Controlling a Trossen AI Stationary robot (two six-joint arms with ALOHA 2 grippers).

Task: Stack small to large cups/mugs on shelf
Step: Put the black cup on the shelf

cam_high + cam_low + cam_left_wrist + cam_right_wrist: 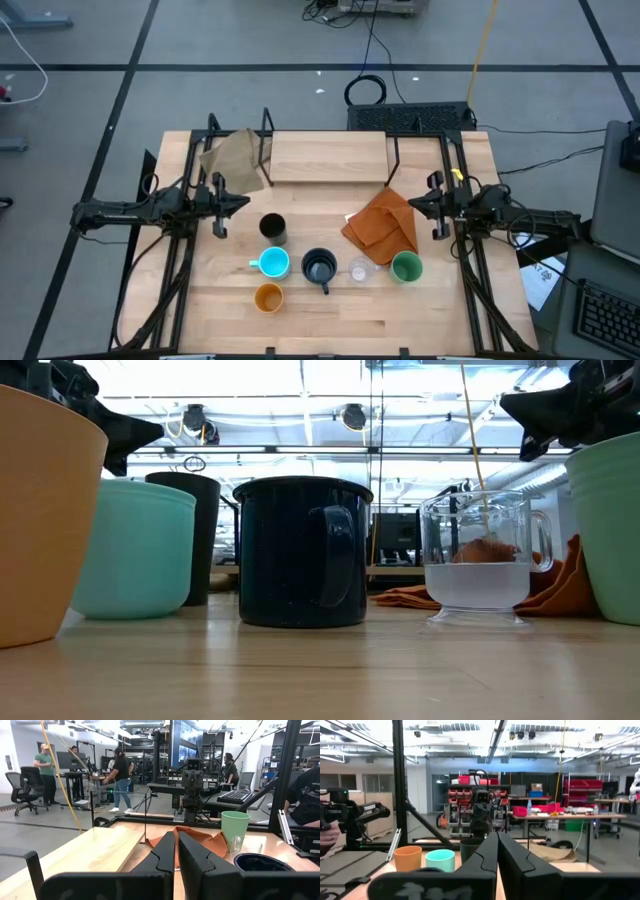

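At the table's near edge sits the orange cup [268,297], upright, alone in the front row. Behind it a loose row runs left to right: light blue mug [272,263], dark navy mug [319,267] with its handle pointing toward the front edge, small clear cup [359,270], green cup [406,267]. In the low view the navy mug and clear cup stand apart, and the clear cup is about half full of liquid. The dark brown cup [273,228] stands farther back, behind the blue mug, not touching it. An orange cloth [383,222] lies crumpled behind the clear and green cups. The shelf [329,157] is at the table's far side, centred, with no cup on it; a tan cloth [232,157] lies just beside its left end. Left gripper [236,203] hovers at the left side, level with the brown cup, fingers closed together on nothing. Right gripper [416,207] hovers at the right side near the orange cloth's edge, fingers likewise pressed together, empty. People stand in the room beyond.
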